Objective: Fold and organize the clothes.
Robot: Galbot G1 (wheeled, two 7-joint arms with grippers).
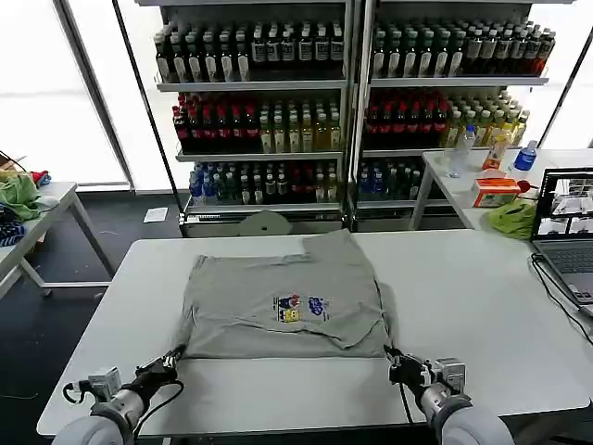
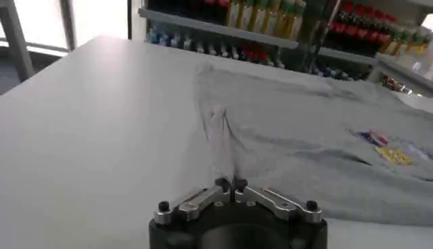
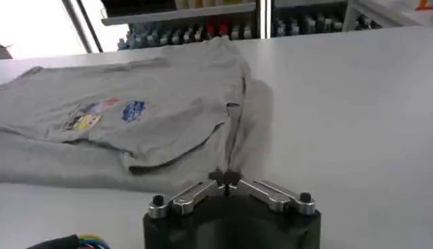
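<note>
A light grey short-sleeved shirt (image 1: 278, 297) lies on the white table (image 1: 482, 315), partly folded, with its small colourful chest print (image 1: 301, 309) facing up. My left gripper (image 1: 174, 355) is at the shirt's near left corner, shut on the hem. In the left wrist view the shirt (image 2: 304, 142) creases up toward that gripper (image 2: 231, 184). At the near right corner my right gripper (image 1: 391, 358) is shut on the hem as well. The right wrist view has the shirt (image 3: 135, 115) gathering into a ridge that runs into that gripper (image 3: 224, 179).
A laptop (image 1: 567, 232) sits at the table's right edge with a cable (image 1: 556, 297) trailing toward me. A green cloth (image 1: 512, 218) and an orange box (image 1: 496, 190) lie on a back-right table. Bottle shelves (image 1: 352, 93) stand behind. A side table (image 1: 37, 209) is at left.
</note>
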